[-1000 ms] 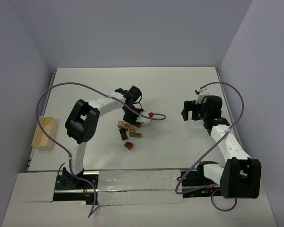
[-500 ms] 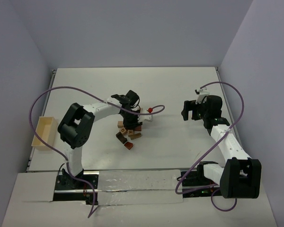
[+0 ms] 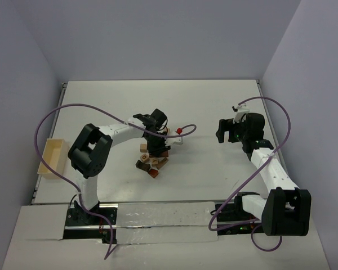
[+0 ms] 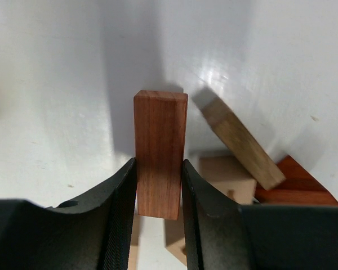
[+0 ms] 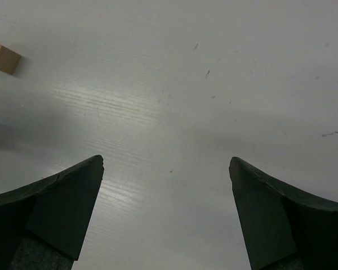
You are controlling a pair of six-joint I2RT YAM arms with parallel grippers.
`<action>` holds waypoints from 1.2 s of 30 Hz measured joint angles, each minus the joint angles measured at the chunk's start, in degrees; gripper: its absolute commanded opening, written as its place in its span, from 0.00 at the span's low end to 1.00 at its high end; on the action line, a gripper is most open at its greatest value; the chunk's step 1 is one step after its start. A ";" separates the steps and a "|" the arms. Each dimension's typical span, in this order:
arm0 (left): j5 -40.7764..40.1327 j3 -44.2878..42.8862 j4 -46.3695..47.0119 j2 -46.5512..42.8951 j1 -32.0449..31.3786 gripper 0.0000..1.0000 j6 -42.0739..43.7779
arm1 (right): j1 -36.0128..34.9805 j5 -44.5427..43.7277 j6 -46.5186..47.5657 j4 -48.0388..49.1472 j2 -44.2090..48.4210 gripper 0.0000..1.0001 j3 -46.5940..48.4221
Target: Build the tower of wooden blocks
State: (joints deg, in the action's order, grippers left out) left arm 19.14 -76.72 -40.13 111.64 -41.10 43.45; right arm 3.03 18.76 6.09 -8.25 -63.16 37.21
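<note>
A reddish-brown cuboid block [image 4: 160, 149] lies flat between my left gripper's [image 4: 159, 188] black fingers, which are shut on its sides. Just behind and to its right lie a tilted tan block [image 4: 241, 143], a tan cube [image 4: 228, 177] and a red-orange wedge [image 4: 296, 183]. From above, the left gripper [image 3: 156, 147] sits low over the loose pile of wooden blocks [image 3: 151, 164] at the table's middle. No stacked tower shows. My right gripper [image 3: 220, 134] hovers apart on the right, its fingers [image 5: 73, 202] wide open over bare table, with one tan block [image 5: 3, 56] far off at upper left.
A pale wooden tray [image 3: 52, 158] lies at the table's left edge. A purple cable with a red clip [image 3: 180, 131] loops beside the left wrist. Grey walls close in the table on three sides.
The left arm moved a little toward the near side, still over the pile; some loose blocks shifted slightly. The right arm stayed still.
</note>
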 measured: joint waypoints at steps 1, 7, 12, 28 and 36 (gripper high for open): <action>-0.41 -0.80 0.14 0.56 0.00 0.00 -0.17 | 0.00 0.00 0.00 0.00 0.00 1.00 0.00; -2.60 -3.33 1.33 2.48 0.21 0.03 -0.27 | 0.00 -0.02 0.00 0.00 0.00 1.00 0.00; -3.75 -5.09 1.83 3.73 0.68 0.11 -0.14 | 0.00 0.00 0.02 0.00 0.00 1.00 0.00; -4.54 -5.05 3.14 3.95 1.07 0.50 0.74 | 0.00 0.00 0.20 0.00 0.00 1.00 0.09; -5.08 -4.52 3.53 3.99 1.05 0.65 0.69 | 0.00 0.08 0.19 0.00 0.00 1.00 0.33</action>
State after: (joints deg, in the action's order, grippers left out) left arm 14.06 -81.23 -36.60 115.63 -40.06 44.14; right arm 3.03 18.84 6.28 -8.25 -63.16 37.54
